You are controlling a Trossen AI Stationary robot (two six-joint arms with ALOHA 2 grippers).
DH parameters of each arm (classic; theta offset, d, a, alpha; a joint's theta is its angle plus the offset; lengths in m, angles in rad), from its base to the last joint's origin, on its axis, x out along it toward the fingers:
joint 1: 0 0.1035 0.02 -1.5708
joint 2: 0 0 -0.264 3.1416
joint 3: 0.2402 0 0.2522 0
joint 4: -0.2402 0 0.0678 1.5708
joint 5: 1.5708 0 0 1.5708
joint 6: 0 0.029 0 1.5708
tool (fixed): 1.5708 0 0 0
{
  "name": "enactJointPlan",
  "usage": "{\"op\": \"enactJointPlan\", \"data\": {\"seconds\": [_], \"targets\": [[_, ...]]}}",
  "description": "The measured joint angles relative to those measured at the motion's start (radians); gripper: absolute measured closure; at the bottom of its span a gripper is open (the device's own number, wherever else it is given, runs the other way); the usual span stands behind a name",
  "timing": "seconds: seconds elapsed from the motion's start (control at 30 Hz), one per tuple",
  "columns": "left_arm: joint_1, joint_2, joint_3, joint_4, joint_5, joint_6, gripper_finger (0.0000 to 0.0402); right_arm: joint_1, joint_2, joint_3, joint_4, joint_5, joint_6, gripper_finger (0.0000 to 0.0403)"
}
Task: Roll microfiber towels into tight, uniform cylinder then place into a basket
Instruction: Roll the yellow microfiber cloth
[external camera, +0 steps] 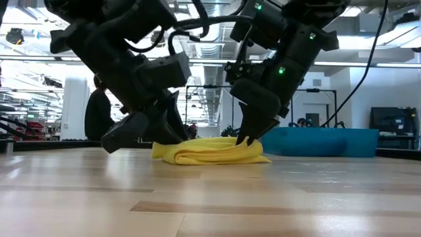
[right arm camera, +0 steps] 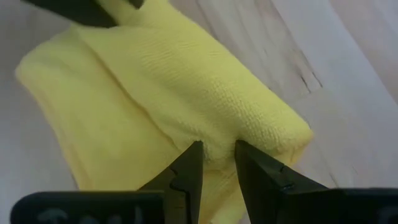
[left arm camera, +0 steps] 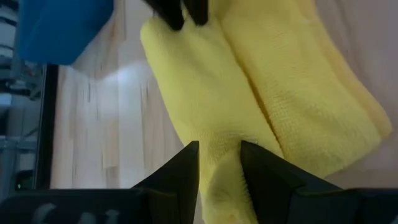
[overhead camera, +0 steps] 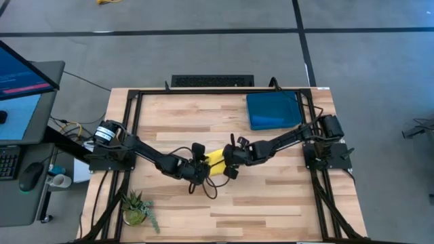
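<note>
The yellow towel (overhead camera: 215,160) lies bunched in thick folds on the wooden table, near its middle; it also shows in the low view (external camera: 210,151). My left gripper (overhead camera: 202,167) is at the towel's left end and my right gripper (overhead camera: 229,163) at its right end, each shut on yellow cloth. The dark teal-blue basket (overhead camera: 273,110) stands at the far right. Whether the blue towel lies in it, I cannot tell. My left gripper pinches a ridge of the yellow towel (left arm camera: 221,177) between its two fingers at the towel's left end, slanting down from the table's left. The towel rests on the table. My right gripper pinches a fold of the yellow towel (right arm camera: 217,152) between its two fingertips at the right end, next to a thick rolled edge (right arm camera: 267,118). Its fingers (external camera: 250,137) slant down from the right. The towel rests on the table.
A small potted plant (overhead camera: 137,207) stands at the near left corner. A black frame (overhead camera: 203,93) runs along the table's far edge and sides. Bare wood lies in front of the towel (overhead camera: 271,203). A monitor and desk (overhead camera: 20,95) stand left of the table.
</note>
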Motion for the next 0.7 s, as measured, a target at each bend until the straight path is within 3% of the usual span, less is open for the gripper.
{"op": "enactJointPlan", "data": {"seconds": [0.33, 0.7], "targets": [[-0.036, 0.0, 0.001, 0.17, 0.007, 0.013, 0.0288, -0.017, 0.0, 0.0, 0.0, 0.002, 0.043, 0.0285], [-0.037, -0.001, 0.002, 0.161, 0.033, -0.031, 0.0288, -0.03, 0.0, 0.0, -0.015, -0.001, 0.067, 0.0285]]}}
